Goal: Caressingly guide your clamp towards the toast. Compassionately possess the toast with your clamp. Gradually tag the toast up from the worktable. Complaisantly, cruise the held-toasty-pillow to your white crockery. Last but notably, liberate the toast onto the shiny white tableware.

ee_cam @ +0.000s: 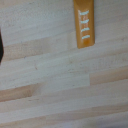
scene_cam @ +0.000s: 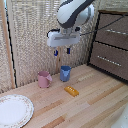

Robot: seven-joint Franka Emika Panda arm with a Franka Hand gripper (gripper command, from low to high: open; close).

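Here, flat orange-yellow rectangular toast (scene_cam: 71, 91) on grainy wooden plank tabletop (scene_cam: 95, 100), round white speckled-rim plate (scene_cam: 14, 110) well apart, boxy white gripper (scene_cam: 62, 51) above, blue-tipped fingers spread, holding nothing.

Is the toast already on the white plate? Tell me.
No, the toast lies on the wooden worktable, well apart from the white plate at the exterior view's lower left.

The exterior view looked down obliquely across the worktable (scene_cam: 95, 102); the wrist view faced straight down, close. Both shared the toast (scene_cam: 71, 91) (ee_cam: 83, 23).
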